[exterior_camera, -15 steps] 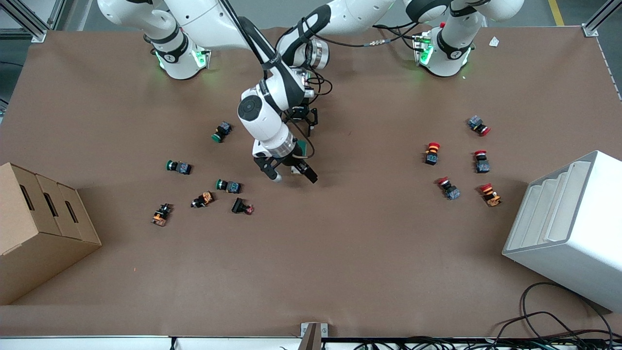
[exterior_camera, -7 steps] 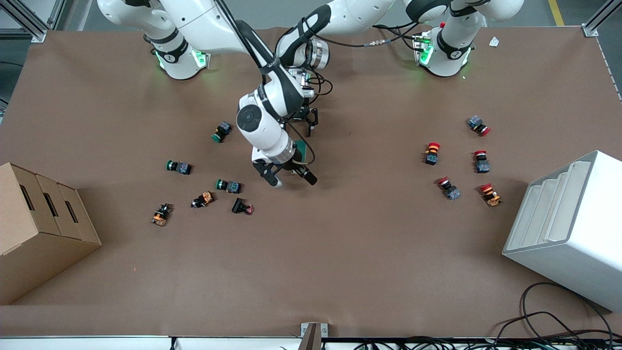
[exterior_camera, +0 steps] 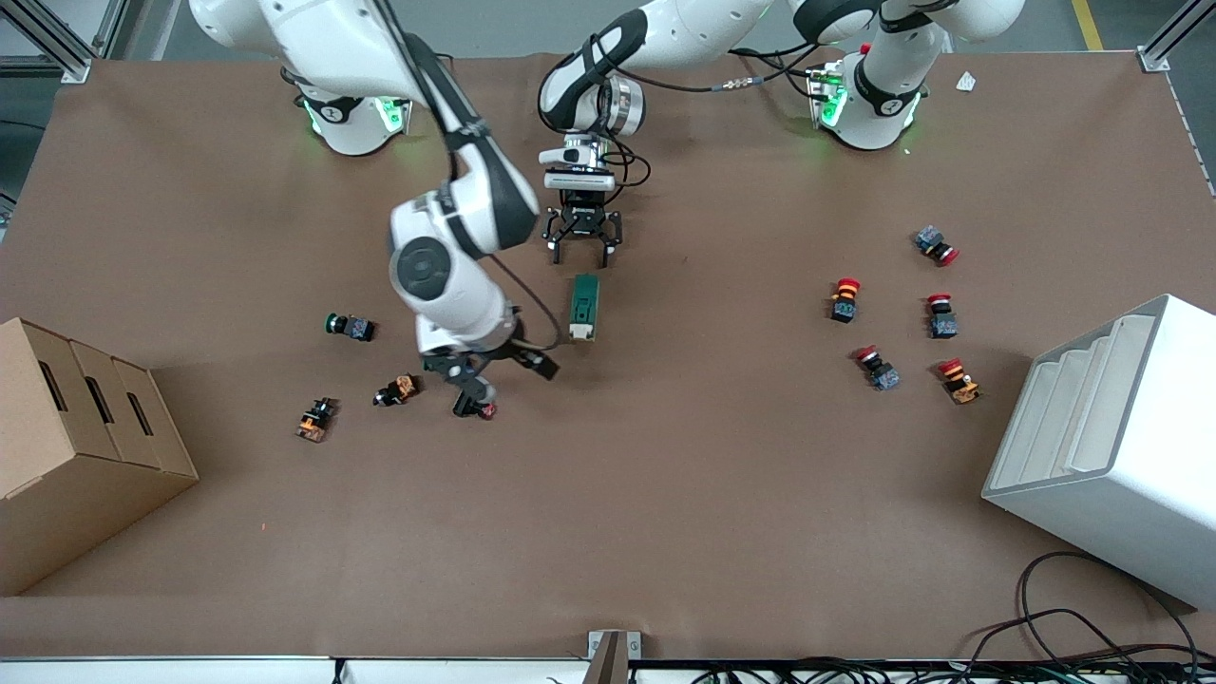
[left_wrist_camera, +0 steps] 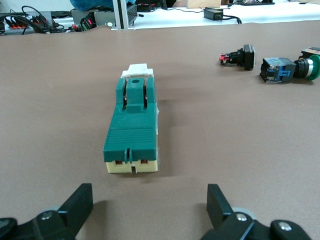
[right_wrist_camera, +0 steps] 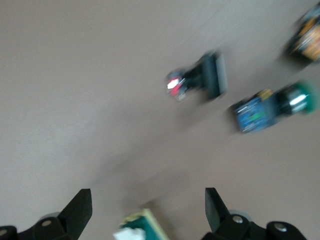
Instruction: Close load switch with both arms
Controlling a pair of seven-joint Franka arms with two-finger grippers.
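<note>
The load switch [exterior_camera: 583, 307] lay flat on the brown table [exterior_camera: 665, 494] near its middle, its long axis running toward the front camera, free of both grippers. In the left wrist view the load switch [left_wrist_camera: 132, 126] showed a dark green body on a cream base with a white lever piece at one end (the end toward the front camera).

The left gripper [exterior_camera: 583, 251] hung just over the table beside the switch's end that faces the robot bases, fingers spread wide and holding nothing; its black fingertips [left_wrist_camera: 80, 200] stood well apart in the left wrist view.

The right gripper [exterior_camera: 502, 370] was toward the right arm's end of the table from the switch, over a cluster of push buttons, its fingers likewise splayed and empty. Directly by it lay a black push button with a red tip [exterior_camera: 472, 407], and an orange-and-black one [exterior_camera: 396, 389] was beside that. A green-capped push button [exterior_camera: 348, 326] sat farther toward the right arm's end.

Red-capped push buttons [exterior_camera: 845, 298] were grouped toward the left arm's end, near a white stepped bin [exterior_camera: 1102, 446]. A cardboard box [exterior_camera: 76, 446] stood at the right arm's end.
</note>
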